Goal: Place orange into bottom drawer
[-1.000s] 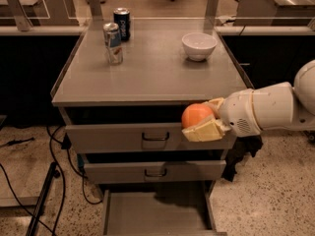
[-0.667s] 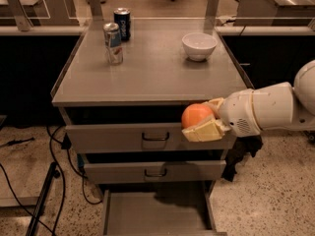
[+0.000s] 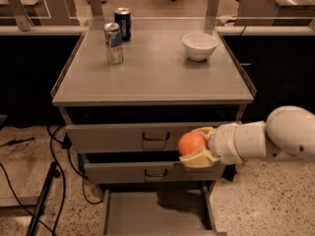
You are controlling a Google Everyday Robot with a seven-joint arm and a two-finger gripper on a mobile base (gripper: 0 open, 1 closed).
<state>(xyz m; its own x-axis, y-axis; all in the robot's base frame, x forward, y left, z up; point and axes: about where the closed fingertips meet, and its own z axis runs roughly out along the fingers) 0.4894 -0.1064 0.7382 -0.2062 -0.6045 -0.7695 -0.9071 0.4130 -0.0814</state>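
Observation:
My gripper (image 3: 195,146) comes in from the right on a white arm and is shut on the orange (image 3: 191,143), a small bright-orange fruit between cream fingers (image 3: 197,159). It holds the orange in the air in front of the two upper grey drawers, right of their handles. The bottom drawer (image 3: 147,215) is pulled out below, a wide shallow grey tray with a bare floor. The orange hangs above the drawer's right half.
On the grey cabinet top (image 3: 152,77) stand a silver can (image 3: 113,42), a dark blue can (image 3: 123,23) and a white bowl (image 3: 200,45). Black cables (image 3: 54,181) and a stand leg lie on the floor at left. Desks and a chair stand behind.
The gripper with the orange has moved lower, from the level of the top drawer's upper edge down toward the middle drawer.

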